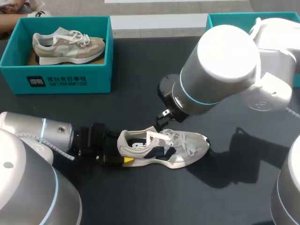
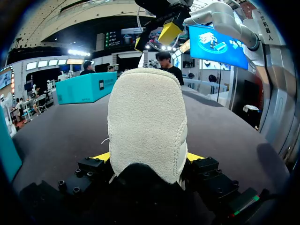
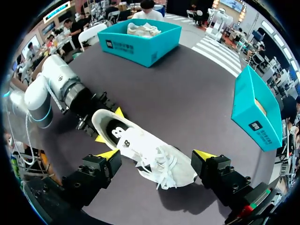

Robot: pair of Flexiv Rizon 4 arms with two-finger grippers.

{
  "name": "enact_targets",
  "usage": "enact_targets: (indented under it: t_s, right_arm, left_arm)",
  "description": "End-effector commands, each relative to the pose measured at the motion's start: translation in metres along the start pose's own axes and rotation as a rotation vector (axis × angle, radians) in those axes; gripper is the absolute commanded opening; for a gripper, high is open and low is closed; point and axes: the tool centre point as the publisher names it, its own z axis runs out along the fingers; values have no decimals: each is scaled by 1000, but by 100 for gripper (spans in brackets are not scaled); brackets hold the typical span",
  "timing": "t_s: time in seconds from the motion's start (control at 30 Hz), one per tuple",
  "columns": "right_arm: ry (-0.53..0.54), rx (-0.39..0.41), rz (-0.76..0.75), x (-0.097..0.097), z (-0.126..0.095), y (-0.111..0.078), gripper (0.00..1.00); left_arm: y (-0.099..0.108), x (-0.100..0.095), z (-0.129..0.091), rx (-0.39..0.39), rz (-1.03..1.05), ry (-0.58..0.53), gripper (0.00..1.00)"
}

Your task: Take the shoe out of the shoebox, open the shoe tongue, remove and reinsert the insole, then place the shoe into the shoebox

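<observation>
From where I stand, the shoe (image 1: 164, 149) lies upright on the dark worktop (image 1: 140, 98), out of any box, toe pointing away from the left arm. The left gripper (image 2: 147, 157) is clamped on its heel, one yellow tip pressed against each side. The right gripper (image 3: 156, 154) hangs just above the shoe's mouth with its fingers spread wide, holding nothing. The tongue (image 3: 125, 143) and the dark insole (image 3: 112, 133) sit right beneath it. The trouble I'd expect is in the loose laces (image 1: 180, 137): they lie in a tangle next to the tongue, so a finger coming down a little off could hook a loop instead. With only the heel pinned, a sideways tug could also swing the toe or slip the shoe out of that hold. The shoebox (image 1: 56, 75) at the far left corner already has a second shoe (image 1: 65, 44) in it, and another teal box (image 3: 258, 105) stands well apart on the right.
</observation>
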Motion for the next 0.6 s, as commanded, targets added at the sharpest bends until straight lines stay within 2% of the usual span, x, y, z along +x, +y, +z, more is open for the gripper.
enact_targets:
  t_s: [0.03,0.53,0.6]
  right_arm:
    - [-66,21,2,24,33,17,100]
    - [-66,21,2,24,33,17,100]
    - [-99,50,130,22,37,15,100]
  left_arm:
    - [6,1,6,-1,0,0,0]
    - [6,1,6,-1,0,0,0]
    - [6,1,6,-1,0,0,0]
